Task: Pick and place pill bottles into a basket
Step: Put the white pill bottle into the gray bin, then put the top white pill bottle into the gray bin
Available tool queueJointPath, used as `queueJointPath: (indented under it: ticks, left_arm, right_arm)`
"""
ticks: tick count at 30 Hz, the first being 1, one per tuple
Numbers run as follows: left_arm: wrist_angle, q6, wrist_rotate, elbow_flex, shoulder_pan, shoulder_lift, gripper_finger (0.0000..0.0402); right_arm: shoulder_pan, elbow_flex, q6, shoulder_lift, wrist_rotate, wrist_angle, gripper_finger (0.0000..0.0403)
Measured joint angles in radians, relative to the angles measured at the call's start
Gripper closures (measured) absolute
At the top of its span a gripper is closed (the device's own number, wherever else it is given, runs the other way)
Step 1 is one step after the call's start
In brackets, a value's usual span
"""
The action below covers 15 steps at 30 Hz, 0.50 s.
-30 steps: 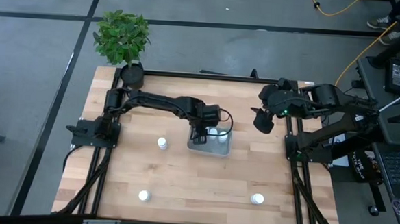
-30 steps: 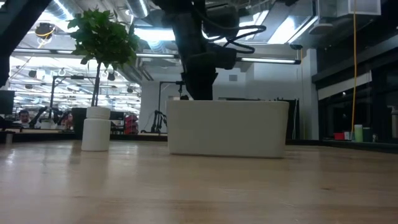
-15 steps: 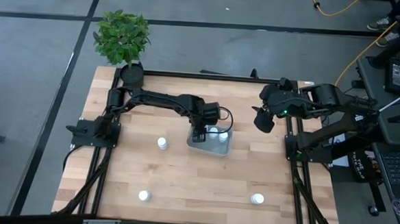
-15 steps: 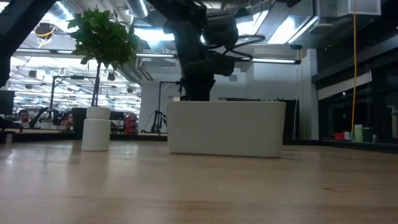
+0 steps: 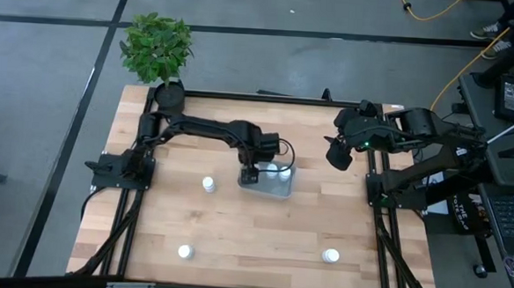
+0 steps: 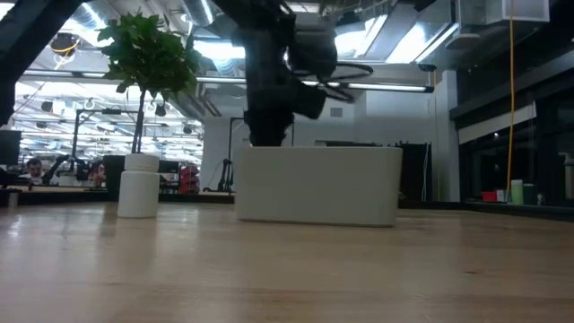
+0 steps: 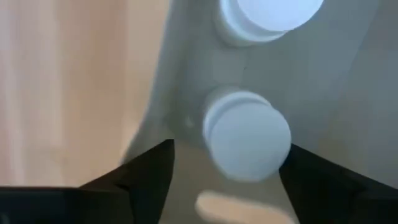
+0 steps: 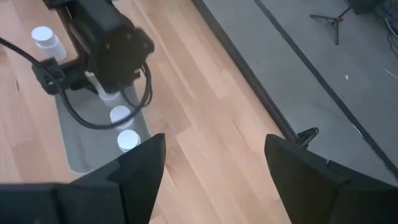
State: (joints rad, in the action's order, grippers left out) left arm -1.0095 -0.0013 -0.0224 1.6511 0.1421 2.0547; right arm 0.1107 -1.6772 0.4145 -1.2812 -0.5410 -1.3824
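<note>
The pale grey-blue basket (image 5: 277, 190) lies at the table's middle; it also shows in the low view (image 6: 318, 184). My left gripper (image 5: 250, 174) points down into its left end, open. Its fingers stand on either side of a white pill bottle (image 7: 247, 135) that stands upright on the basket floor. Two more bottles (image 5: 271, 169) (image 5: 284, 172) stand in the basket. Three bottles stand on the table: one left of the basket (image 5: 208, 185), one near left (image 5: 185, 252), one near right (image 5: 330, 255). My right gripper (image 5: 337, 155) hangs open and empty above the table's far right. My left gripper comes from above, pointing down. One finger (image 7: 152, 171) stands at the basket's left end wall (image 7: 152, 118), the other (image 7: 311, 177) close beside the bottle's cap. I cannot tell whether either finger touches the wall or the bottle.
A potted plant (image 5: 159, 49) in a black pot stands at the table's far left corner. A black frame (image 5: 242, 96) runs along the table's edges. Bare wood lies between the basket and the table's near edge.
My left gripper has gone a little toward the table's left and far edges, staying down in the basket. The basket has slid a short way along the table toward the left edge with it.
</note>
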Motion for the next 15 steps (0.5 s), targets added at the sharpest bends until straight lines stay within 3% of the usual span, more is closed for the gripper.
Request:
queueJointPath:
  ticks: [7,15]
  left_arm:
    - [-0.032,-0.006,0.026,0.036,0.002,-0.104,0.0086]
    - [-0.176,-0.102,0.036,0.077,-0.016,-0.33,0.008]
  right_arm:
    - [0.0,0.0,0.0,0.0,-0.008,0.0,0.0128]
    - [0.0,0.0,-0.003,0.0,-0.054,0.001,0.0128]
